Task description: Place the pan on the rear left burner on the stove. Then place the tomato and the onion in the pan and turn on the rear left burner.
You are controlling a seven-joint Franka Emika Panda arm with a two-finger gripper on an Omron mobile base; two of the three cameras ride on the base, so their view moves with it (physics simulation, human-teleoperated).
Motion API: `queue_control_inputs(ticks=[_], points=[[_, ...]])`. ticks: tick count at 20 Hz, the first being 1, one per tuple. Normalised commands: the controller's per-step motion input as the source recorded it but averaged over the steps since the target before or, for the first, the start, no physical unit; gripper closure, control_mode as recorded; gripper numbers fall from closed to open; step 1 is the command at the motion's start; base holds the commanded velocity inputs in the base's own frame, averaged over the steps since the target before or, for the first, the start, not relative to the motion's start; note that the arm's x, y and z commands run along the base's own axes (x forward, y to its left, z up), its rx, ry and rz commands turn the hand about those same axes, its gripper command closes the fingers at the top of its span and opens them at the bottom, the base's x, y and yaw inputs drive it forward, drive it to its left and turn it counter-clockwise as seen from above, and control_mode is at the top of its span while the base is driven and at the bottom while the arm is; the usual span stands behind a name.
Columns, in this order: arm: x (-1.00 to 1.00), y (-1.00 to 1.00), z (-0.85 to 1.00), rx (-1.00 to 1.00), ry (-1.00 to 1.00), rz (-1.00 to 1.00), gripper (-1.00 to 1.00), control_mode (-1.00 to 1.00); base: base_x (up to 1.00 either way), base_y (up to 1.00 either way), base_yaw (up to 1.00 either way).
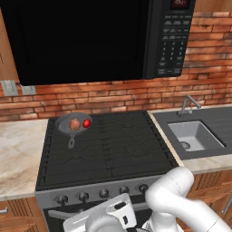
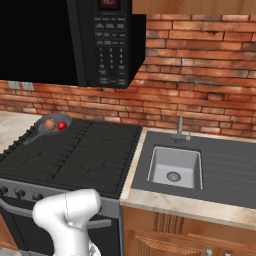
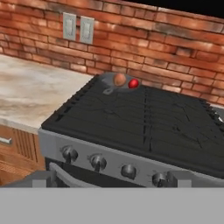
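The pan sits on the stove's far left burner, with the onion and tomato inside it. Only turning the burner's knob appears left. The end effector, jaws apart and empty, faces the knob row.

Even, diffuse light fills the rendered kitchen, with no single source evident and almost no cast shadows. The brick wall and marble counter read bright and flat, while the microwave door is a near-featureless black. The stove grates show faint grey highlights. A small glint marks the tomato. All views are soft and low in resolution, with blocky edges; straight lines stay straight toward the frame borders.
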Motion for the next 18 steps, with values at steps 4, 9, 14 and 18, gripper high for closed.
queue_control_inputs(ticks=[4, 9, 14, 18], points=[[0.00, 0.00, -0.56, 0.12, -0.08, 0.07, -1.00, -1.00, 0.00, 0.00, 0.00], [0.04, -0.02, -0.46, 0.21, -0.13, 0.09, -1.00, -1.00, 0.00, 0.00, 0.00], [0.34, -0.09, -0.31, 0.24, -0.13, 0.07, -1.00, -1.00, 0.00, 0.00, 0.00], [0.65, -0.15, -0.25, 0.24, -0.05, 0.01, -1.00, -1.00, 0.00, 0.00, 0.00]])
